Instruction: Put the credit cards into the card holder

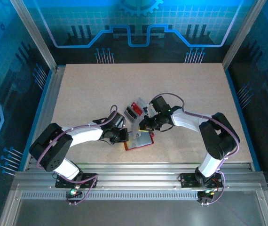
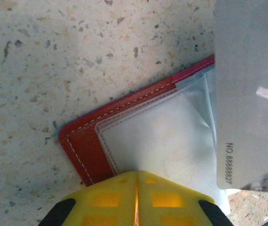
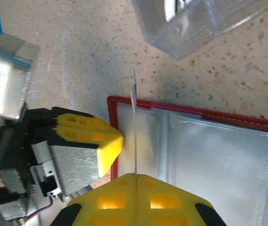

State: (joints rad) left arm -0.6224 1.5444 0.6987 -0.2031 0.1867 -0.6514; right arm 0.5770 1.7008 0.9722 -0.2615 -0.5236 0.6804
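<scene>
Right gripper (image 3: 135,186) pinches a pale card (image 3: 134,122), seen edge-on and upright over one end of the open red wallet (image 3: 204,150). The wallet lies flat on the table (image 1: 190,89). Left gripper (image 2: 136,188) jaws are pressed together at the wallet's sleeve; we can't tell if they nip it. The clear box (image 3: 190,23) beside the wallet is cut off, its contents blurry.

Bench (image 1: 77,84): pale, speckled top. Card holder (image 1: 138,142) lying open and flat on it, clear sleeves up, by middle of near edge. Just beyond, toward bench centre, clear plastic tray (image 3: 195,19) sitting on surface. Red and dark credit cards (image 1: 135,110) bunched at tray; in it or beside it, can't tell.
</scene>
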